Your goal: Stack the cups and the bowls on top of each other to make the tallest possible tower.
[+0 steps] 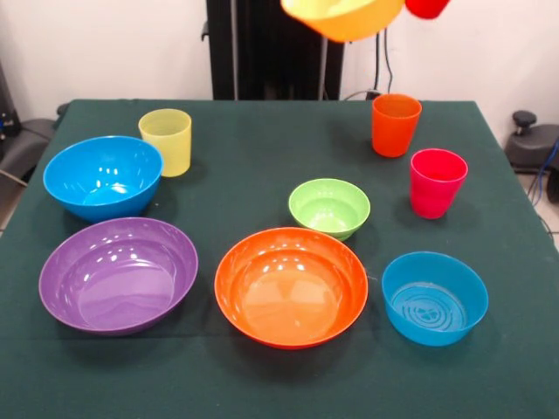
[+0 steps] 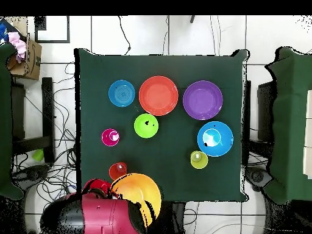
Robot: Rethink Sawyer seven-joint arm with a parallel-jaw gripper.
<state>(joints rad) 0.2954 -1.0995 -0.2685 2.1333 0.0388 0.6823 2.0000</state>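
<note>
Bowls, such as the purple bowl (image 1: 118,274) and orange bowl (image 1: 291,286), look like smooth, glossy plastic. Pink cup (image 1: 437,182): same finish. Tabletop (image 1: 262,157): matt green cloth.

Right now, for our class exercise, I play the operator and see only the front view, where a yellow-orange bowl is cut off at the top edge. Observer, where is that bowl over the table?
Observer: The overhead view shows the whole yellow-orange bowl. It is over the edge of the table on the robot's side, partly beyond it.
Operator: What is nearest to it?
Observer: The orange cup, close beside the bowl's rim in the overhead view.
Operator: Does the arm show there?
Observer: Yes, the red arm is beside the bowl, off the table's edge.
</note>
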